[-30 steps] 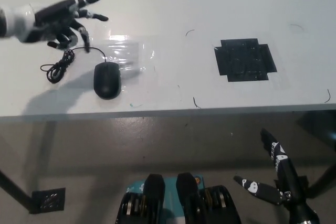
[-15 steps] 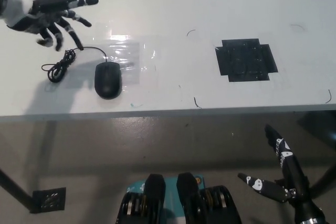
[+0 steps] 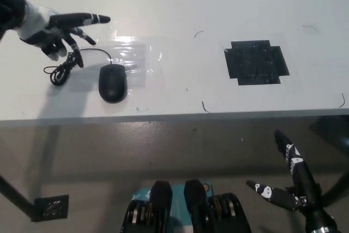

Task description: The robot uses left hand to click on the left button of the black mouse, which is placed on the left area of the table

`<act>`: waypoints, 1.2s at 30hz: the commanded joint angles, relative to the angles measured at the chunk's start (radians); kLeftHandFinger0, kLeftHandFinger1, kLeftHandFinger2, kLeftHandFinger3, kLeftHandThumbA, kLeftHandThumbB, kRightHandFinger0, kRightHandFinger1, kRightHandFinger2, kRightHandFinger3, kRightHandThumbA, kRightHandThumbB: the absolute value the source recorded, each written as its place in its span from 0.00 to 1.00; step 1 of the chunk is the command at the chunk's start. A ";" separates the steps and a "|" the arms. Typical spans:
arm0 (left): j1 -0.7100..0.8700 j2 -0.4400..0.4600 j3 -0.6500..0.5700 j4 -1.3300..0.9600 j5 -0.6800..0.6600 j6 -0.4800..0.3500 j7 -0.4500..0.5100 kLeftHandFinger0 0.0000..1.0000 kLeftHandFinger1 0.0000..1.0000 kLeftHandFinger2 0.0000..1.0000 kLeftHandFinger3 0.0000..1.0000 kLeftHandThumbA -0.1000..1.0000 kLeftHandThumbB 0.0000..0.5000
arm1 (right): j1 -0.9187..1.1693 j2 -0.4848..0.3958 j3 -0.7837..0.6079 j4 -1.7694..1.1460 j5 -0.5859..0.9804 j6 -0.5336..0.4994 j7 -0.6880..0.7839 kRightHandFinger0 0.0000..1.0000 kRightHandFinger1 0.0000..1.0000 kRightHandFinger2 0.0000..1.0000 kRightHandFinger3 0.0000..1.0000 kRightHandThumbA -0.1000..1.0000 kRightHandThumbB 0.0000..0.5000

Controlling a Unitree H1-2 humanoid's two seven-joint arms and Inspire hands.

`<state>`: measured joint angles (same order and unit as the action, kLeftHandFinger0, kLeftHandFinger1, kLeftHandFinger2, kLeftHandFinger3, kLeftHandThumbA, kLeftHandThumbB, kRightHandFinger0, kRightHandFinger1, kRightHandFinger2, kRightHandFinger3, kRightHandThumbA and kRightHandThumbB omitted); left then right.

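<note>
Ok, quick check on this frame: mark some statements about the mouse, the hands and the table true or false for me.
1. The left hand is pressing on the black computer mouse. False: it is apart from the mouse, up and to the left of it, fingers spread.
2. The mouse's black cable lies coiled to its left. True.
3. The right hand rests on the white table. False: it is below the table edge.
4. A black taped patch lies right of the mouse. True.

Clear plastic lies on the table [image 3: 180, 4] by the mouse [image 3: 112, 82]; its coiled cable [image 3: 61, 71] lies just left, under the spread left hand [image 3: 52, 31].
</note>
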<state>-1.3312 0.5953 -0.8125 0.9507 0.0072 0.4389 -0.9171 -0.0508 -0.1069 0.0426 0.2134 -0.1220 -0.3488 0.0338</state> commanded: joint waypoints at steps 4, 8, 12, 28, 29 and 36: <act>-0.081 -0.062 -0.032 0.152 0.155 -0.101 -0.141 0.00 0.00 0.47 0.27 1.00 0.93 | -0.011 -0.011 0.005 -0.019 0.006 -0.020 0.009 1.00 1.00 1.00 1.00 0.98 0.22; -0.104 -0.114 -0.017 0.231 0.178 -0.100 -0.173 0.00 0.02 0.55 1.00 1.00 0.95 | -0.010 -0.008 0.005 -0.020 0.009 -0.017 0.010 1.00 1.00 1.00 1.00 0.97 0.21; -0.111 -0.141 0.004 0.276 0.198 -0.115 -0.167 0.00 0.08 0.60 1.00 1.00 0.96 | -0.010 -0.007 0.007 -0.024 0.002 -0.013 0.007 1.00 1.00 1.00 1.00 0.98 0.20; -0.178 -0.155 0.098 0.324 0.269 -0.123 -0.141 0.00 0.00 0.48 1.00 1.00 1.00 | -0.015 -0.016 0.008 -0.029 0.002 -0.009 0.014 1.00 1.00 1.00 1.00 0.97 0.21; -0.180 -0.155 0.099 0.324 0.274 -0.125 -0.141 0.00 0.00 0.40 1.00 1.00 1.00 | -0.016 -0.016 0.008 -0.029 0.001 -0.009 0.013 1.00 1.00 1.00 1.00 0.97 0.21; -0.242 -0.143 0.131 0.347 0.301 -0.129 -0.122 0.00 0.05 0.57 1.00 1.00 1.00 | -0.016 -0.019 0.012 -0.034 -0.001 0.007 0.018 1.00 1.00 1.00 1.00 0.99 0.24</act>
<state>-1.4643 0.4302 -0.7042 1.2889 0.2678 0.3371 -1.0360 -0.0516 -0.1119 0.0496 0.2121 -0.1191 -0.3457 0.0403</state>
